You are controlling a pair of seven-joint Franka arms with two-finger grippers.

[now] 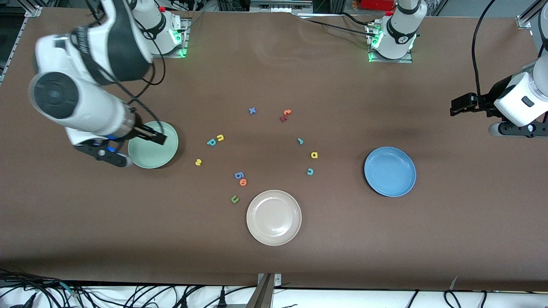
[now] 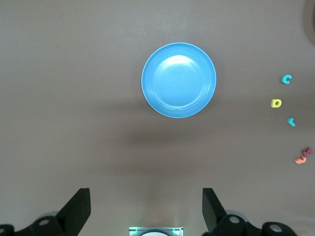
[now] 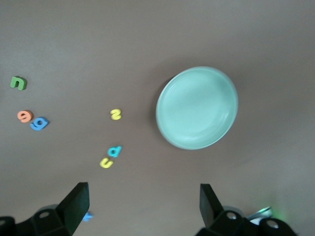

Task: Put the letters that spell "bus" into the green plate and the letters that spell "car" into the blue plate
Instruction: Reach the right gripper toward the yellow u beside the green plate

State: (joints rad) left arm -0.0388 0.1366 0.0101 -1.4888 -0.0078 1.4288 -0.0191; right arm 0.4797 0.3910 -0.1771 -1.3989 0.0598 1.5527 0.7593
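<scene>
The green plate [image 1: 153, 146] [image 3: 197, 108] lies toward the right arm's end. Near it lie the yellow "u" [image 1: 220, 137] [image 3: 106, 162], teal "p" [image 1: 211, 142] [image 3: 114, 151] and yellow "s" [image 1: 198, 162] [image 3: 115, 114]. The blue plate [image 1: 390, 171] [image 2: 179, 79] holds nothing. Beside it are the teal "r" [image 1: 300, 140] [image 2: 291, 121], yellow "a" [image 1: 314, 155] [image 2: 276, 103] and teal "c" [image 1: 310, 171] [image 2: 286, 79]. My right gripper [image 1: 105, 155] [image 3: 144, 206] hangs open and empty over bare table beside the green plate. My left gripper [image 1: 516, 128] [image 2: 146, 206] hangs open and empty over the left arm's end.
A cream-white plate [image 1: 274, 217] sits nearest the front camera. Other letters lie mid-table: blue "x" [image 1: 252, 111], a red and orange pair [image 1: 285, 115], blue "6" [image 1: 239, 175], orange "e" [image 1: 243, 182], dark green "u" [image 1: 234, 199].
</scene>
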